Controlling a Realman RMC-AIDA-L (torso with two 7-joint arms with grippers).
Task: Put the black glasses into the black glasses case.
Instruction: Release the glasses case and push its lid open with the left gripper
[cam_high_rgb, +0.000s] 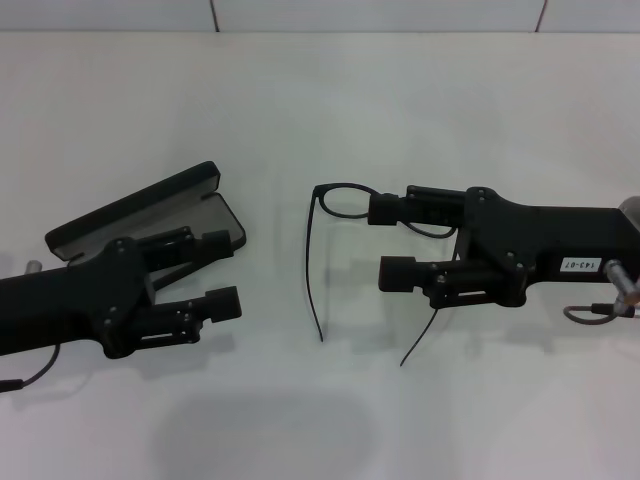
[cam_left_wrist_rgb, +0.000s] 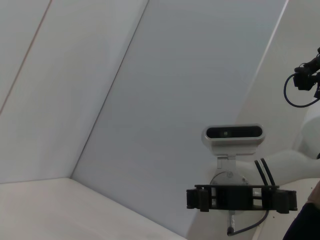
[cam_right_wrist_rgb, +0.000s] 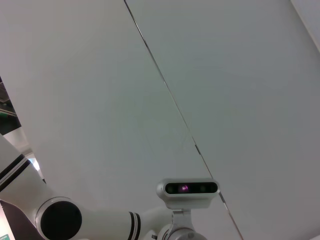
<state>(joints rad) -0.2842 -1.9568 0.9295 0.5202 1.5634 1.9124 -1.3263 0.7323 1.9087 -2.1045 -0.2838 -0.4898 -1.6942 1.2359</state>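
The black glasses (cam_high_rgb: 345, 201) lie unfolded on the white table (cam_high_rgb: 300, 100) in the head view, lenses at the far side and both long temple arms pointing toward the front edge. The black glasses case (cam_high_rgb: 135, 208) lies open to their left, lid raised at the back, grey lining (cam_high_rgb: 214, 213) showing. My right gripper (cam_high_rgb: 388, 240) is open. Its far finger (cam_high_rgb: 384, 208) covers the right lens and its near finger lies between the temple arms. My left gripper (cam_high_rgb: 230, 272) is open, with its far finger over the case's front edge.
The wall's foot runs along the table's far edge (cam_high_rgb: 320, 30). Both wrist views look upward at pale wall panels and the other arm's wrist camera (cam_left_wrist_rgb: 232, 132). The left one also shows part of the table.
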